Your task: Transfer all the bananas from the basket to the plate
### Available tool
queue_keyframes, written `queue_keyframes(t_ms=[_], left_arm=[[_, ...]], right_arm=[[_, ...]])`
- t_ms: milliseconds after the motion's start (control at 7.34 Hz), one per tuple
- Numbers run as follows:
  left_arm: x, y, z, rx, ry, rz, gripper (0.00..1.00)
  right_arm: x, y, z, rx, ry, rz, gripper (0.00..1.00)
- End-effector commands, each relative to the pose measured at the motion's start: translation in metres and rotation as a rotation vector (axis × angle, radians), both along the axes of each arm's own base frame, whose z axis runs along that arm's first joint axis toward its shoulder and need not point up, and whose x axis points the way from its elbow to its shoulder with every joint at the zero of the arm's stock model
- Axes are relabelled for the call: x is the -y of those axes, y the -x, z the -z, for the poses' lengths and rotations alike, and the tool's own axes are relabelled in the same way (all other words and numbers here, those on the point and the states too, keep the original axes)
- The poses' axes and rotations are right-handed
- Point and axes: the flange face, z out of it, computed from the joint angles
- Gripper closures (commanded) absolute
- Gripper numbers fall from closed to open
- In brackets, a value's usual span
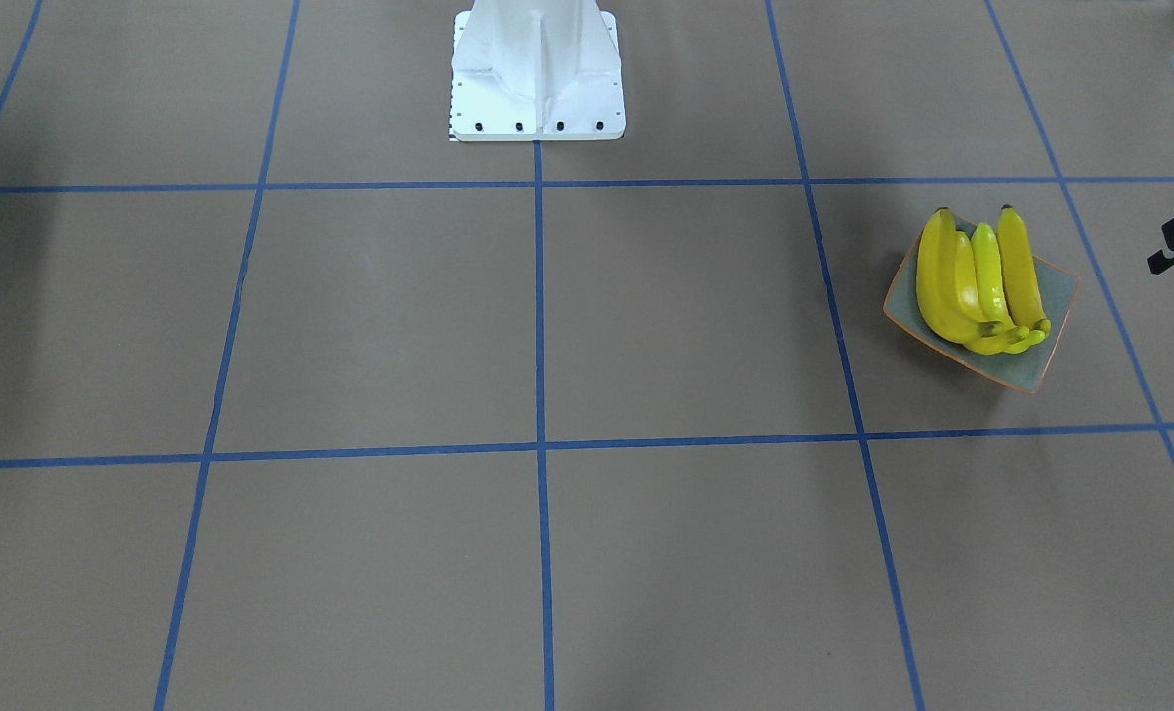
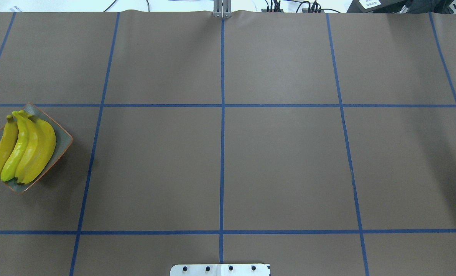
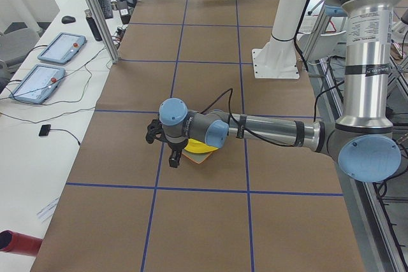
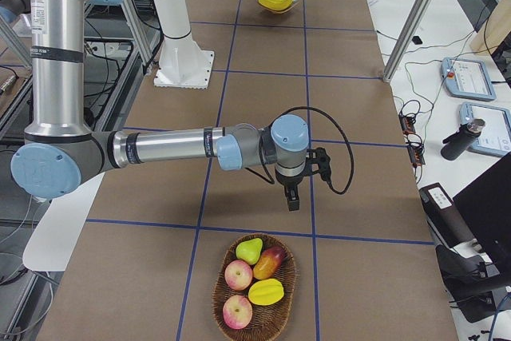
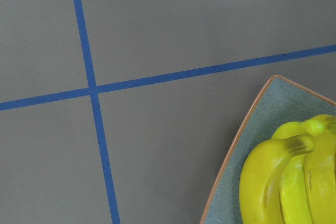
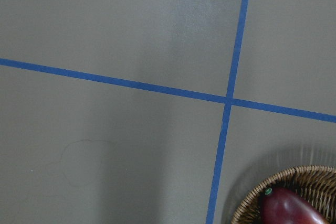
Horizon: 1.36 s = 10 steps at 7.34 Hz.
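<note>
Four bright yellow, glossy plastic bananas [image 2: 24, 147] are lying side by side on the square grey-green plate with the thin orange rim [image 2: 62, 141]. In the overhead view that plate is sitting at the 9 o'clock edge of the brown paper-covered desk with its blue tape grid [image 2: 281, 165]. Their long axes are running from about 1 o'clock down to 7 o'clock there. The stems are bunching together at the far end and the dark tips are pointing back toward the robot's side. The outermost tip is poking out past the plate's rim.

Over to the left arm [image 3: 274, 130], silver tube with pale blue joints: it is stretching out low and nearly level above the desk. Its wrist is bending so the black left hand [image 3: 173, 156] is pointing straight down, just beside the plate. Its fingers are wide apart. Its wrist camera is catching one plate corner and the banana stems at 4 o'clock.

The right arm [image 4: 168, 148] is mirroring that pose at the other end, forearm level and the right hand [image 4: 293, 197] aiming down at bare desk. It is hovering at 12 o'clock from the round wicker basket [image 4: 215, 297], apart from it. Again, the fingers are wide apart. The basket is holding a green pear, two pinkish apples, a red-green mango and a yellow starfruit.
</note>
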Motion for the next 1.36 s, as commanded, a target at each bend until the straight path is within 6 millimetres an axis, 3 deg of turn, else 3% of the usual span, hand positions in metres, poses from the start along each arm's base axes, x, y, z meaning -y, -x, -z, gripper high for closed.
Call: queue_keyframes(t_ms=[0, 409, 954, 1227], left_arm=[[0.006, 0.009, -0.004, 0.112, -0.052, 0.015, 0.00], [0.004, 0.011, -0.021, 0.150, -0.016, -0.024, 0.00], [-0.001, 0.007, -0.017, 0.067, 0.031, -0.038, 0.00], [0.000, 0.005, -0.014, 0.063, 0.027, -0.038, 0.00]], right_arm=[[0.008, 0.012, 0.006, -0.002, 0.011, 0.024, 0.00], [0.014, 0.020, 0.006, -0.006, 0.019, 0.048, 0.00], [0.028, 0.026, 0.008, -0.004, 0.027, 0.057, 0.00], [0.024, 0.024, 0.014, 0.016, 0.025, 0.054, 0.00]])
